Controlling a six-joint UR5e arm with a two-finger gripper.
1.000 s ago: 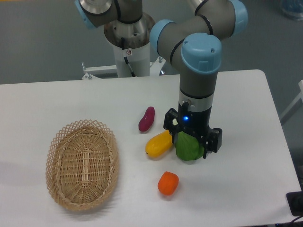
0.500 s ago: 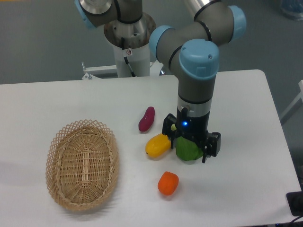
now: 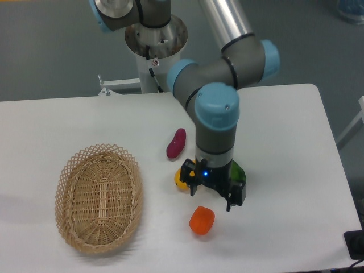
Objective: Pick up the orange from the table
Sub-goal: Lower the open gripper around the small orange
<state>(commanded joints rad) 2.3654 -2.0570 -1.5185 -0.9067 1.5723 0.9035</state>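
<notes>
A robot arm's gripper (image 3: 211, 198) is hovering at lower centre of the frame, its fingers spread apart and grasping nothing. The orange (image 3: 202, 220) is lying just below it on the white table (image 3: 296, 142). A wicker basket (image 3: 99, 197) is sitting at lower left.

**Layout on the table**

The basket (image 3: 98, 197) sits at the left of the table (image 3: 296, 148). The orange (image 3: 202, 220) lies near the front, just below the gripper (image 3: 212, 192). Behind it lies the sweet potato (image 3: 176, 143).
</notes>
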